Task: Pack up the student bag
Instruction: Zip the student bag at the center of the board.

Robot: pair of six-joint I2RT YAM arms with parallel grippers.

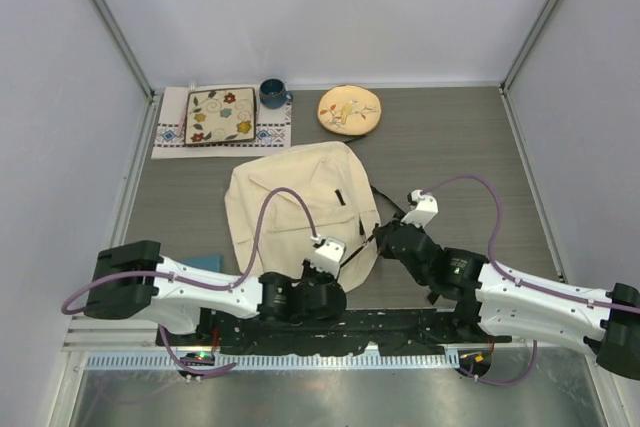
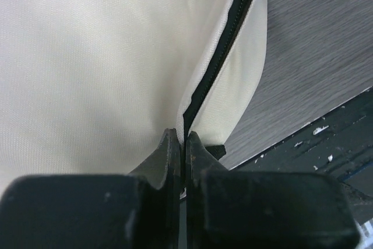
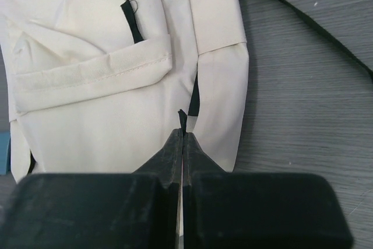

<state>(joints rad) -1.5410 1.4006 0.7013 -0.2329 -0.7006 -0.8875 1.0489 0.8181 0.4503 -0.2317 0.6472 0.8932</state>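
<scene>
The student bag (image 1: 300, 202), cream fabric with black straps, lies flat in the middle of the table. My left gripper (image 2: 182, 135) is at its near edge (image 1: 335, 252), shut, with the black zipper line (image 2: 224, 39) running down between the closed jaws. Just right of it, my right gripper (image 3: 182, 133) sits at the bag's near right corner (image 1: 385, 237). It is shut on a small black zipper tab (image 3: 182, 118) that pokes out above the fingertips. The bag's front pocket flap (image 3: 93, 74) shows in the right wrist view.
At the back left a square floral plate (image 1: 220, 115) rests on a patterned mat, with a blue mug (image 1: 272, 94) beside it. A round yellowish plate (image 1: 349, 109) stands at the back centre. A blue item (image 1: 205, 263) peeks out by the left arm. A black strap (image 3: 315, 27) trails right of the bag.
</scene>
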